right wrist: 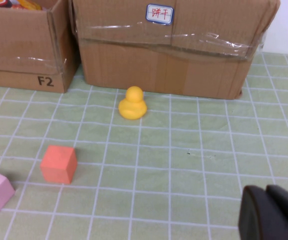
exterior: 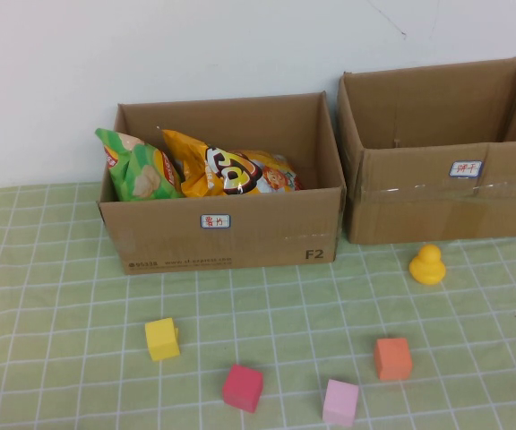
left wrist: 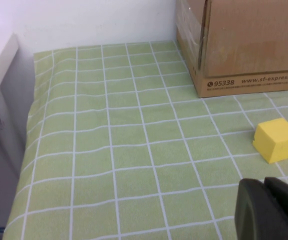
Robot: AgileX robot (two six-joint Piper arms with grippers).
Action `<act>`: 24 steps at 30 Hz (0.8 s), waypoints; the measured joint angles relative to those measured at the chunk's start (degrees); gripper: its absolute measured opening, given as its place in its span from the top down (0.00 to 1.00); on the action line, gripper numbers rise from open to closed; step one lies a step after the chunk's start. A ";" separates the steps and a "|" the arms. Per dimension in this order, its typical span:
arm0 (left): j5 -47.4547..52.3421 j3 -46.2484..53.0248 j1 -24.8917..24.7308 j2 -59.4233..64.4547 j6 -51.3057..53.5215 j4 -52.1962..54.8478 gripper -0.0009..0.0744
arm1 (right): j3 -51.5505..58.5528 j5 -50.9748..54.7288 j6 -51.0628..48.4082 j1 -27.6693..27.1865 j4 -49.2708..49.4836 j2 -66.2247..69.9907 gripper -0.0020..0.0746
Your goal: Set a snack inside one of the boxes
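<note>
1. Two snack bags, a green chip bag (exterior: 138, 166) and an orange snack bag (exterior: 231, 169), stand tilted inside the left box (exterior: 222, 235), the green one against its left wall.
2. The right box (exterior: 446, 202) sits just beside it, to the robot's right, and looks empty from the high view, though its floor is partly hidden.
3. No snack lies loose on the green checked tablecloth (exterior: 52, 305); only toys do: a yellow duck (exterior: 427, 265) in front of the right box, and a yellow cube (exterior: 162, 339), red cube (exterior: 243, 387), pink cube (exterior: 340, 401) and orange cube (exterior: 392, 358) nearer the robot.
4. The left gripper (left wrist: 270, 210) hangs well above the cloth near the yellow cube, its dark fingers pressed together and holding nothing.
5. The right gripper (right wrist: 271, 212) hovers over bare cloth, facing the duck and the right box, likewise closed and empty.
6. Judged from this, either the snacks are already boxed or no pick has begun; a next move would call for opening a gripper and reaching into the left box for a bag.
</note>
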 joint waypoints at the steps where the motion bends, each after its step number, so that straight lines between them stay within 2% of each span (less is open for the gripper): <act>1: 0.00 0.00 0.00 0.00 0.24 0.00 0.99 | 0.00 0.00 0.00 0.00 0.00 0.00 0.98; 24: 0.18 -0.01 0.00 0.00 3.02 -0.17 0.99 | 0.00 0.00 -0.13 0.00 0.00 0.00 0.98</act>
